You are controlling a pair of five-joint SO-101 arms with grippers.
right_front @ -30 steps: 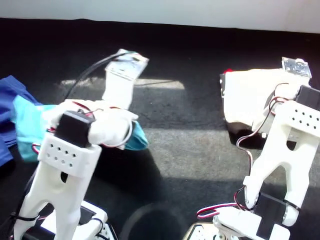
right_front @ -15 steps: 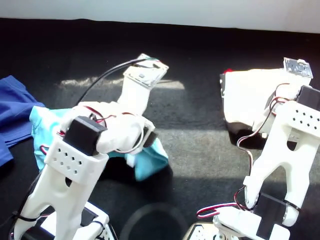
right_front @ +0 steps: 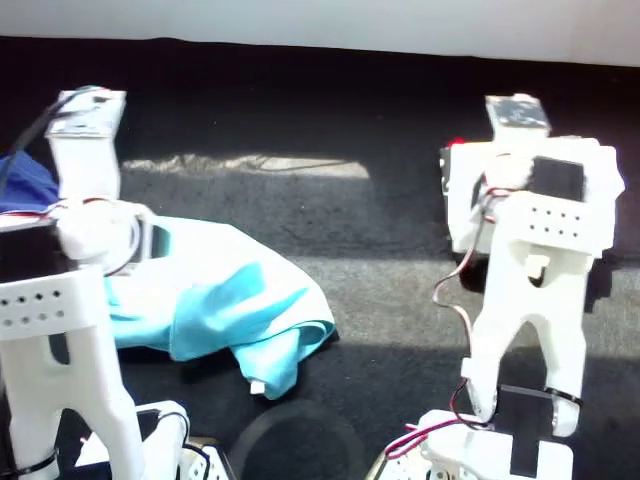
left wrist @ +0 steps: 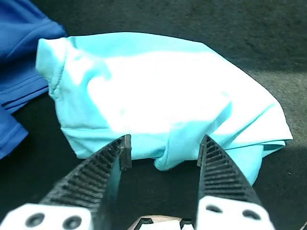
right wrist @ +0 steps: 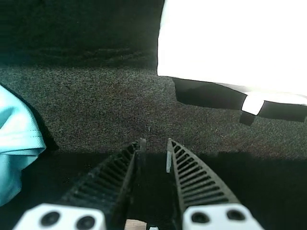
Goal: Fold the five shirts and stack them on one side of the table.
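- Light blue soft cloth shirt (right_front: 230, 310) lies crumpled on the black table (right_front: 380, 250), at the lower left of the high view.
- Left gripper (left wrist: 165, 143) hangs over it, jaws wide, holding nothing.
- Right gripper (right wrist: 154, 143) shows a narrow gap and holds nothing.
- Next, I think, comes grabbing an edge to spread the shirt flat.
- Dark blue shirt (right_front: 25, 180) at upper left, just beside it, could get caught.
- White folded shirt (right_front: 462, 200) sits at the right.

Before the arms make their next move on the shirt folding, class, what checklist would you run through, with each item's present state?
1. Left gripper open and empty: ok.
2. Turquoise shirt spread flat for folding: not ok, it lies bunched.
3. Right gripper empty, over bare table: ok.
4. White shirt folded at one side of the table: ok.
5. All five shirts accounted for: cannot tell.
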